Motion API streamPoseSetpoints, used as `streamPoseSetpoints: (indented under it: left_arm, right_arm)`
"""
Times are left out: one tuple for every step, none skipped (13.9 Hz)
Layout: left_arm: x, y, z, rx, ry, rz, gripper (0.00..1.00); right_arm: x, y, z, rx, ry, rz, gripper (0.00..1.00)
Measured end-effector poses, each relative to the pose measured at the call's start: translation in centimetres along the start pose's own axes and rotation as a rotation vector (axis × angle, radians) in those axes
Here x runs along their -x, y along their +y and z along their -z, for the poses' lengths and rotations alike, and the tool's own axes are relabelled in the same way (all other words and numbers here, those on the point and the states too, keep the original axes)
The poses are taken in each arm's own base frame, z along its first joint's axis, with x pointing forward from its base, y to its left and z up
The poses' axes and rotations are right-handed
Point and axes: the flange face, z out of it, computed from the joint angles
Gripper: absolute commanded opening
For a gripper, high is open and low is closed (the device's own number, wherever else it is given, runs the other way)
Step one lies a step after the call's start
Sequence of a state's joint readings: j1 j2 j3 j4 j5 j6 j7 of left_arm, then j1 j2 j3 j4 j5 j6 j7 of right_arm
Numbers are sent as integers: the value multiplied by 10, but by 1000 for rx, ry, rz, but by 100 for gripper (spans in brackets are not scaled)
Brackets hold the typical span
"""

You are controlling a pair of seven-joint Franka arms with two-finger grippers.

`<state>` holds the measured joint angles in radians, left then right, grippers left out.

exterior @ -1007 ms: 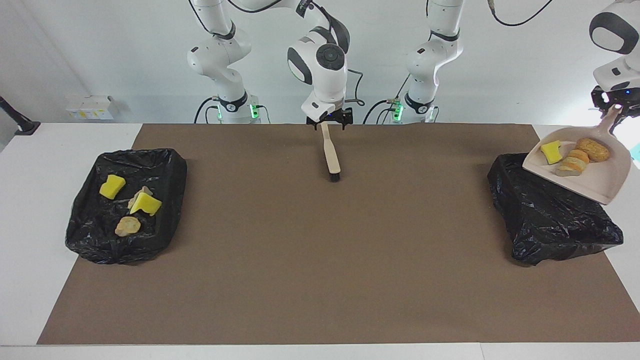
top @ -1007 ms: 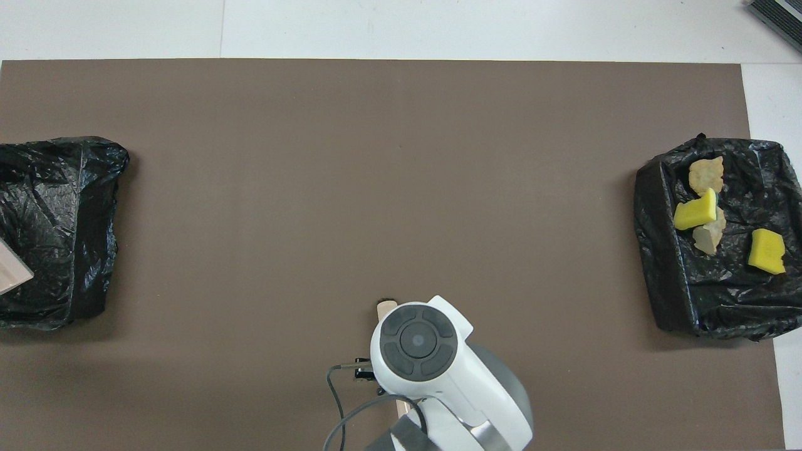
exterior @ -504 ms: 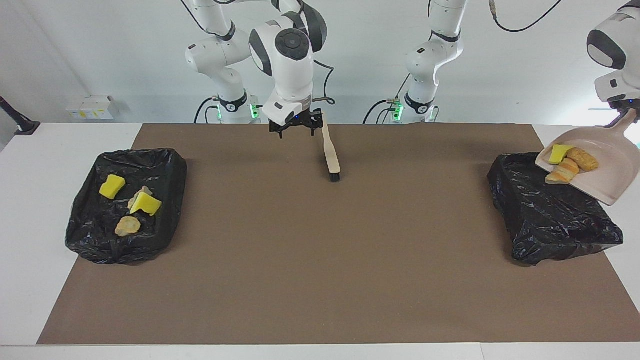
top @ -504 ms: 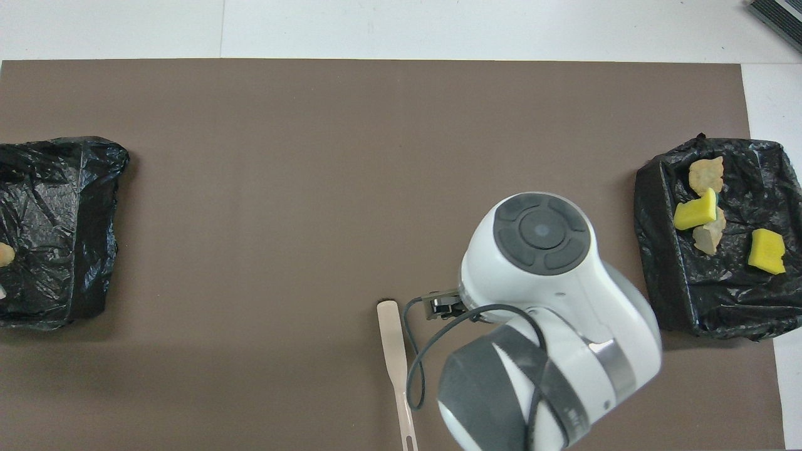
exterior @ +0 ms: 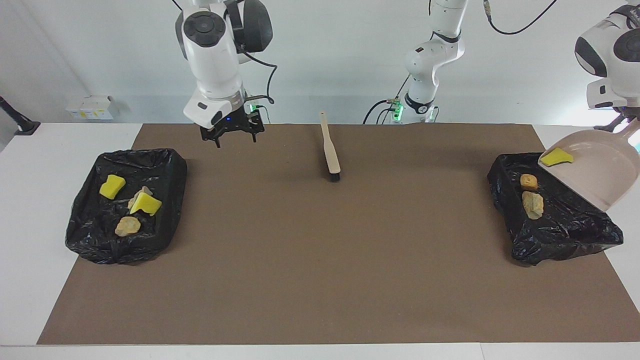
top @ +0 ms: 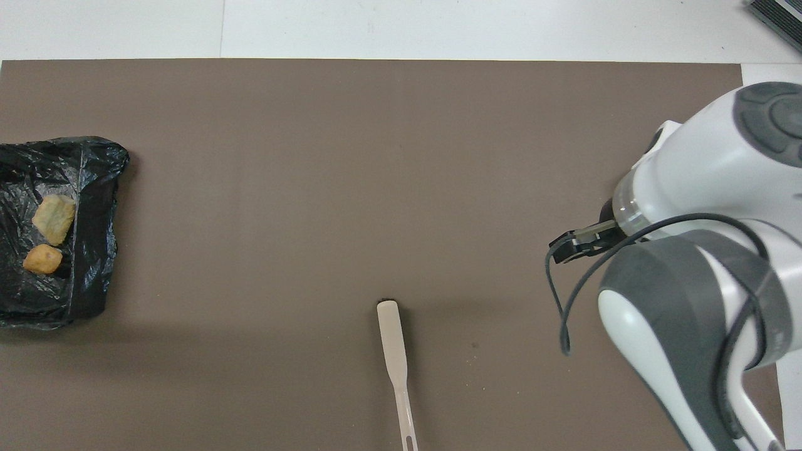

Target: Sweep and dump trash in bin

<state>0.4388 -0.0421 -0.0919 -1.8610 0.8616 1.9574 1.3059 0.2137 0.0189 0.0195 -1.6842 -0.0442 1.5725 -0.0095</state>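
My left gripper (exterior: 620,121) is shut on the handle of a beige dustpan (exterior: 597,175), held tilted over the black-lined bin (exterior: 565,235) at the left arm's end. One yellow sponge bit (exterior: 556,157) lies at the pan's lip. Two tan lumps (exterior: 529,181) (exterior: 533,204) lie in that bin, also in the overhead view (top: 53,216) (top: 42,259). My right gripper (exterior: 235,140) is open and empty, up over the mat beside the other bin (exterior: 165,165). That bin holds two yellow sponge bits (exterior: 112,186) and tan lumps (exterior: 127,226).
A beige brush (exterior: 330,150) lies on the brown mat (exterior: 320,260), bristles pointing away from the robots; it shows in the overhead view (top: 395,351) too. The right arm hides its end's bin in the overhead view. White table surrounds the mat.
The right gripper left the brush on the mat and swung toward its end's bin. The left gripper tipped the dustpan more; two tan lumps slid into the bin, the sponge stayed.
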Motion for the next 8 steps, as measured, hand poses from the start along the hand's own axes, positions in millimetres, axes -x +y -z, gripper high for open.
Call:
streamPoseSetpoints:
  left_arm:
    - [-6,-3,8,-24,-22,-25,0]
    - [-11,-6,14,-50,-36,-44,0]
    - [-16,-9,21,-82,-40,-61,0]
    - [-24,-13,28,-115,-42,-83,0]
    - [-33,-17,36,-147,-53,-109,0]
    - [-40,-19,39,-164,-64,-126,0]
    - [-43,-21,41,-174,-68,-134,0]
    - [-44,-22,42,-181,-76,-141,0]
  right_arm:
    - [0,18,4,4,10,1,100]
    - [1,35,9,7,19,-13,100]
    - [3,53,12,7,25,-33,100]
    - [5,71,14,5,29,-55,100]
    - [8,89,14,2,31,-74,100]
    - [11,104,15,0,33,-92,100]
    - [14,116,17,-1,38,-111,100]
    - [16,126,22,-1,50,-130,100]
